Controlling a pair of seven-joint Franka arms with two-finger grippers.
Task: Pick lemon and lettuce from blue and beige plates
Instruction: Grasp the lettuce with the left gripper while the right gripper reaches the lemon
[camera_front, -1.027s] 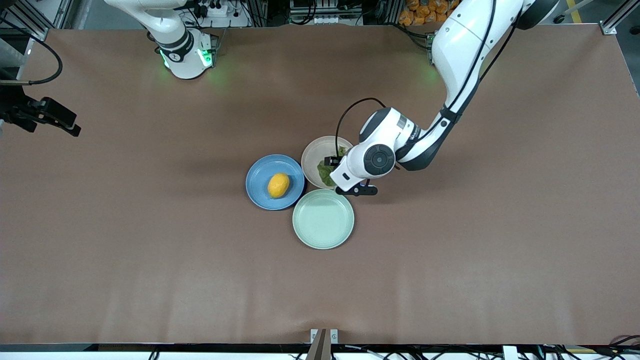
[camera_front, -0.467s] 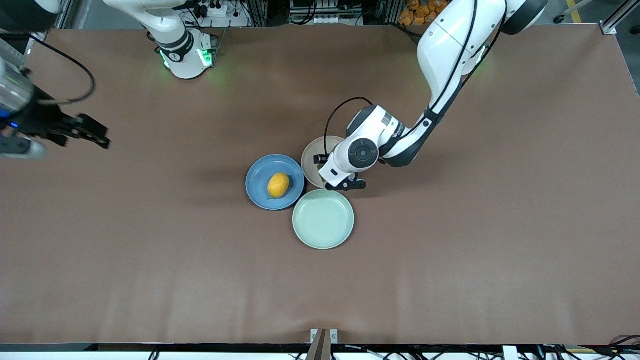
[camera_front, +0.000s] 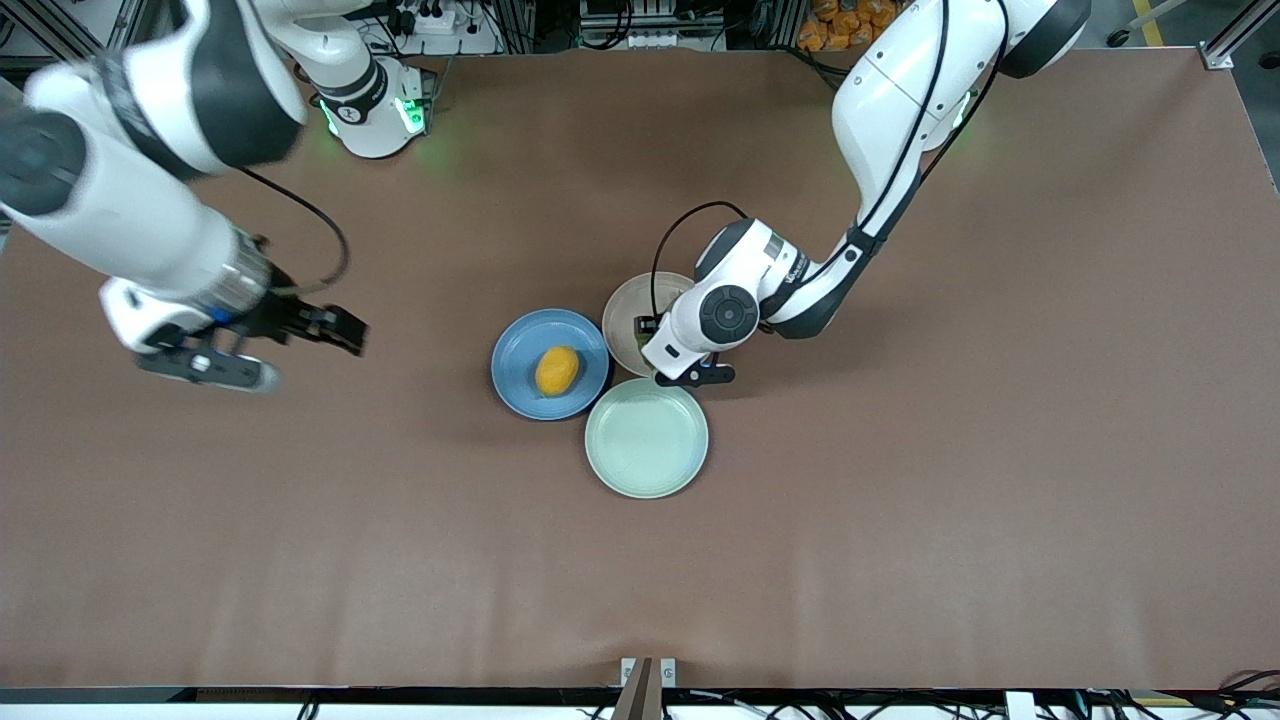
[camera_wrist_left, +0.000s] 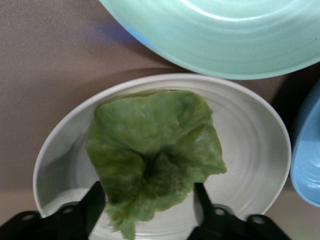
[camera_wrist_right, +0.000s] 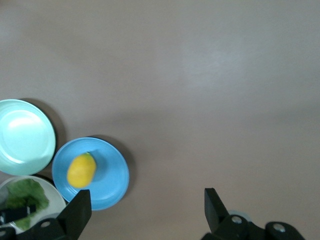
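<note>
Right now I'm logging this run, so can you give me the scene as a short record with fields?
lemon: lemon lies on the blue plate
lettuce: lettuce lies on the beige plate
mint-green plate: mint-green plate holds nothing, nearest the front camera
left claw: left claw open, fingers either side of the lettuce
right claw: right claw open over bare table toward the right arm's end

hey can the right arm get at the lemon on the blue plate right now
Probably yes. The lemon lies bare on the blue plate, nothing over it. The right hand hangs open over bare table toward its own end, and the left hand is busy at the lettuce on the beige plate.
</note>
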